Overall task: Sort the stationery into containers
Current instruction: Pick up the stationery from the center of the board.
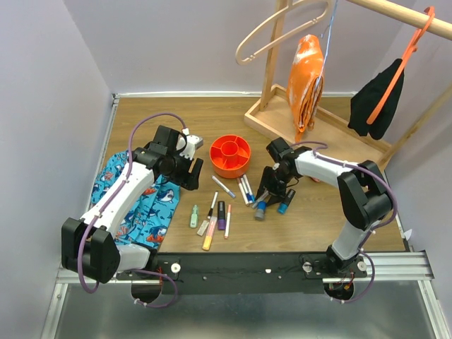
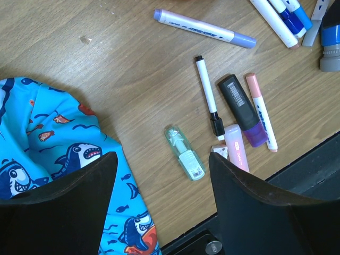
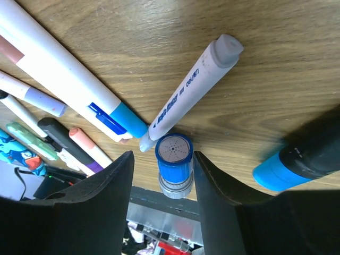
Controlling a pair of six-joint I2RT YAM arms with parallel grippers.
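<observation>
1. Two grippers hang over the wooden table (image 1: 311,219). The left gripper (image 2: 162,159) has its jaws spread wide and holds nothing. It hovers above a pale green pen (image 2: 184,152), just right of the shark-print cloth (image 2: 48,138).
2. The right gripper (image 3: 163,156) flanks a blue-capped marker (image 3: 173,151) seen end-on; whether it clamps the marker I cannot tell.
3. A purple marker (image 2: 204,27) and other pens lie loose on the table, near of the red-orange bowl (image 1: 227,170), which sits between the two arms.

Matt wood-grain table (image 1: 176,120), glossy plastic bowl (image 1: 224,170), printed cloth (image 1: 152,206)
</observation>
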